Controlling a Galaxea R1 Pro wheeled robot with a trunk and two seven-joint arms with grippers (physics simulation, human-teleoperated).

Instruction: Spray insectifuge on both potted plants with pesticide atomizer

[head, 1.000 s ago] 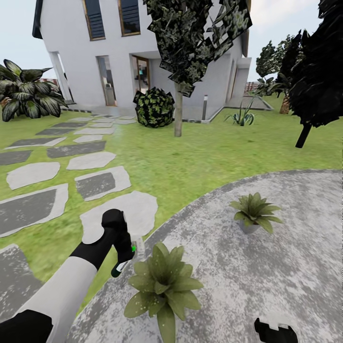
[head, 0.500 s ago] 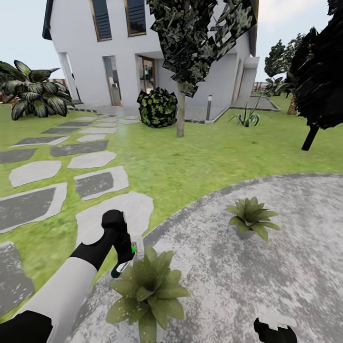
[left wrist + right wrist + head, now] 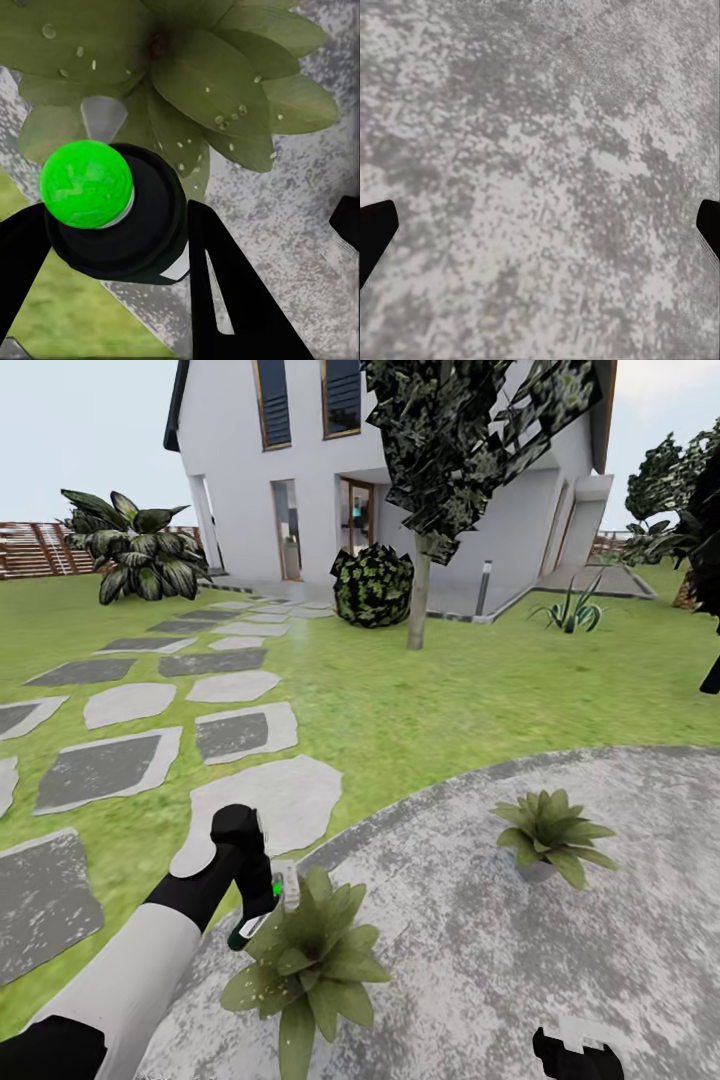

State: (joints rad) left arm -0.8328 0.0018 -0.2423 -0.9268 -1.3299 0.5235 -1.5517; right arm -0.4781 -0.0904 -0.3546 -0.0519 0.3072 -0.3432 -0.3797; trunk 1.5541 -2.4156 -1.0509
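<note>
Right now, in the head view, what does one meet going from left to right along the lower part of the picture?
Left end effector holding the pesticide atomizer → near potted plant → far potted plant.

house: white two-storey house [image 3: 300,470] with dark windows, open doorway | ground: green lawn [image 3: 450,690], grey stepping stones [image 3: 235,735], mottled grey round patio [image 3: 560,960] | plants: tree [image 3: 420,590], dark round bush [image 3: 372,585] | far left: brown slatted fence [image 3: 35,548] | light: pale daylight sky
</note>
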